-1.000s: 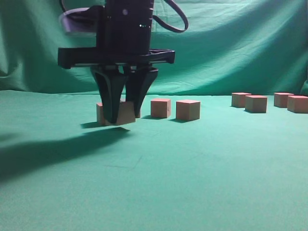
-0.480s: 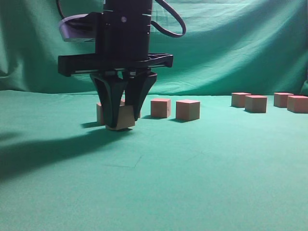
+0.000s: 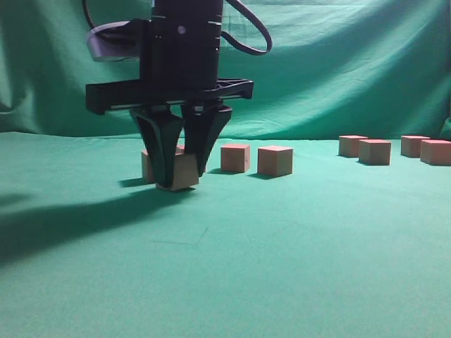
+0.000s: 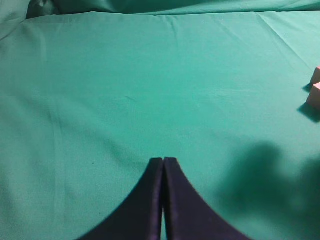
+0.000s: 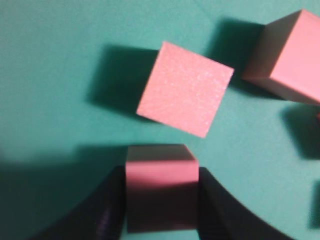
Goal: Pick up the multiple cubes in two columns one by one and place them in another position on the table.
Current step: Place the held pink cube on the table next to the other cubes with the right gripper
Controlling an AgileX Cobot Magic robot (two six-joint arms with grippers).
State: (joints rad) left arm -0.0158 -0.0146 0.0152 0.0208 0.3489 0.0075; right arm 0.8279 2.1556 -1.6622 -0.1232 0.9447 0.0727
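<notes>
My right gripper [image 3: 180,182] reaches across to the left of the exterior view. It is shut on a reddish-pink cube [image 3: 186,176] whose base is at the green table [image 3: 282,239]. In the right wrist view the cube [image 5: 160,187] sits between both fingers of that gripper [image 5: 161,200]. A second cube [image 5: 185,95] lies just beyond it and a third [image 5: 290,60] at the upper right. My left gripper [image 4: 163,161] is shut and empty over bare cloth, and does not show in the exterior view.
Two cubes stand behind the held one, with two more [image 3: 235,157] [image 3: 275,160] to their right. Several cubes [image 3: 375,151] stand at the far right. Two cubes [image 4: 315,96] touch the left wrist view's right edge. A green backdrop [image 3: 338,63] hangs behind.
My right gripper has come down a little with the cube, from just above the cloth to the table surface. The other cubes have not moved.
</notes>
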